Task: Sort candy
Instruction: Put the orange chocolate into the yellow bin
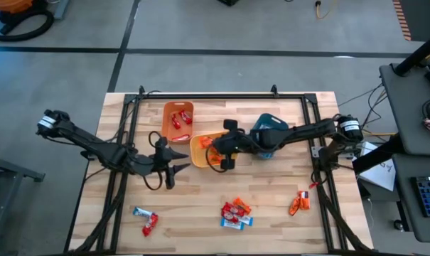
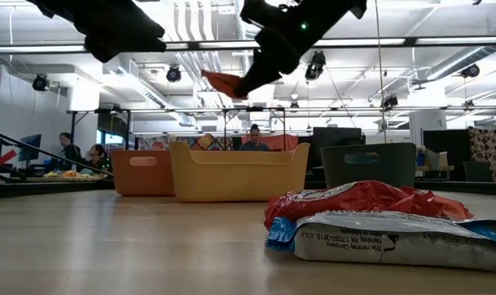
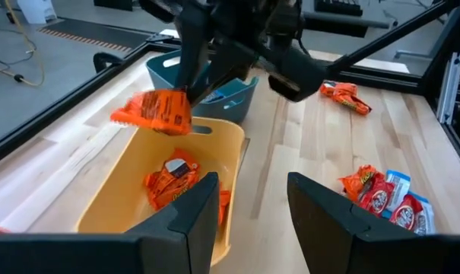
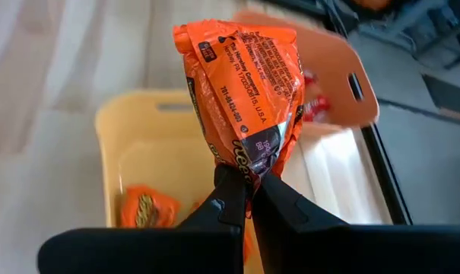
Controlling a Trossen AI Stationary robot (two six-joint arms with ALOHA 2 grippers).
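Observation:
My right gripper hangs over the yellow bin, shut on an orange candy packet, which also shows in the left wrist view. More orange packets lie on the yellow bin's floor. My left gripper stands open and empty just left of that bin, clear of the table. The orange bin holds red candies. Loose candy lies on the table near its front edge: a mixed pile, two pieces at the left and orange packets at the right. My right gripper pinches the orange packet by one end between its two fingers. The fingers slant down from the table's right side. The rest of the packet sticks out past the fingertips, lifted clear above the yellow bin's opening.
The teal bin stands right of the yellow one, under my right arm. A black frame runs around the table's back and sides. Bare wood lies between the bins and the loose candy.

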